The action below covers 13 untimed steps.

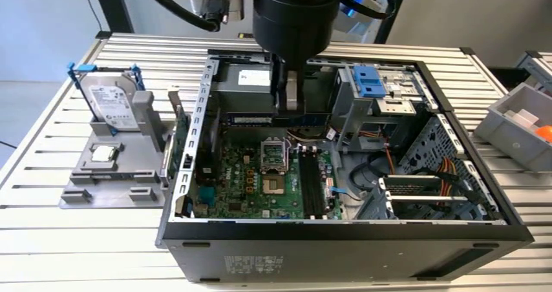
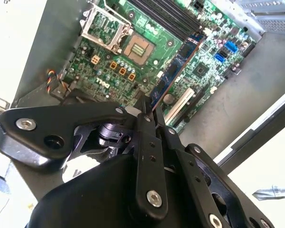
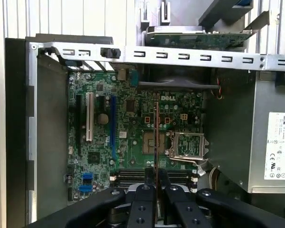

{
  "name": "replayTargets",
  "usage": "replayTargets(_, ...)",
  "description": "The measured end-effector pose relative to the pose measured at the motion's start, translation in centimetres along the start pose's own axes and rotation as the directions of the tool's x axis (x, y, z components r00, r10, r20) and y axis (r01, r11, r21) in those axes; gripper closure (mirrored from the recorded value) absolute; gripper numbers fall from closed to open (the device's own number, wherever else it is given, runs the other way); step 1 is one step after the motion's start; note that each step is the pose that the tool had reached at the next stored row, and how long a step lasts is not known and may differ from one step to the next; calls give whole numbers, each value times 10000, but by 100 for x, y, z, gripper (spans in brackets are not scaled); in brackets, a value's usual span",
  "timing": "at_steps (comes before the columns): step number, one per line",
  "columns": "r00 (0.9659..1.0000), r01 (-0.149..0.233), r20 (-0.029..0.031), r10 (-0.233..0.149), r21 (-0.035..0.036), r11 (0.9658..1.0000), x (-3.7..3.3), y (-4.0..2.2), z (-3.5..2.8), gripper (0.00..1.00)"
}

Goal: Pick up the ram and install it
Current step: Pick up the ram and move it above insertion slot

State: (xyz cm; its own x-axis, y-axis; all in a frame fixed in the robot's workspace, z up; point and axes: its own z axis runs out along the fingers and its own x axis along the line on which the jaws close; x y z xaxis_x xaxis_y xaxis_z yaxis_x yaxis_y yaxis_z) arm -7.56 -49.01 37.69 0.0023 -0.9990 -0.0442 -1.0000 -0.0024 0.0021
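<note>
The ram [image 1: 250, 119] is a thin blue-green stick held level above the motherboard [image 1: 250, 176], inside the open computer case. My gripper [image 1: 286, 111] is shut on its middle from above. In the second wrist view the ram [image 2: 176, 69] juts out from between the black fingers [image 2: 143, 118], over the green board. The first wrist view shows the ram [image 3: 156, 135] edge-on as a thin line above the gripper [image 3: 156, 187]. The long black memory slots [image 1: 312, 183] lie below it and nearer the front of the case, beside the processor socket [image 1: 273, 153].
On the exterior view's left, a grey holder [image 1: 112, 179] carries a silver hard drive [image 1: 112, 104] in a blue-tabbed frame and a small square processor chip [image 1: 103, 153]. The case walls [image 1: 345, 230], a drive cage [image 1: 373, 82] and cables [image 1: 414, 176] surround the board. A grey bin [image 1: 521, 127] stands at the right.
</note>
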Motion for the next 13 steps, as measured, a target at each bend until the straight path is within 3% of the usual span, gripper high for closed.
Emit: replayTargets(13,10000,1,-2,-1,-1,10000,0,-210,-1,100)
